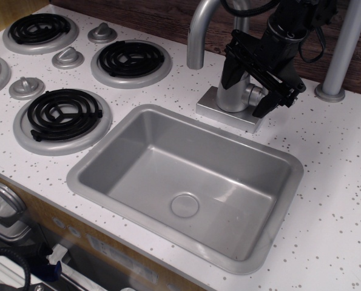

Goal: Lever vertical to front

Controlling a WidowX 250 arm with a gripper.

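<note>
Front edge: at the lower left of the frame I see a wood-toned panel with a round silver knob [4,203] and dark cabling below it.
Sink [83,176]: a grey rectangular basin sunk into the white speckled desk [344,182], centre of frame, with a round drain [185,205] in its floor.
Burners: black coil rings on silver plates at the left, the nearest one [62,115] just beside the sink's left rim; small silver stove knobs [26,87] sit between them.
Faucet: a square silver base [212,107] behind the sink's far rim carries a cylindrical body [233,94]; the curved spout [199,33] rises to its left.
Lever [256,94]: I see only a short grey stub off the right of the body; the paddle itself is hidden.
Gripper [253,91]: black, upper centre-right, lowered over the faucet body; its jaws straddle body and stub, and I cannot tell whether they pinch anything.
Far right: a grey post [344,51] stands on the desk against the dark wooden wall.
</note>
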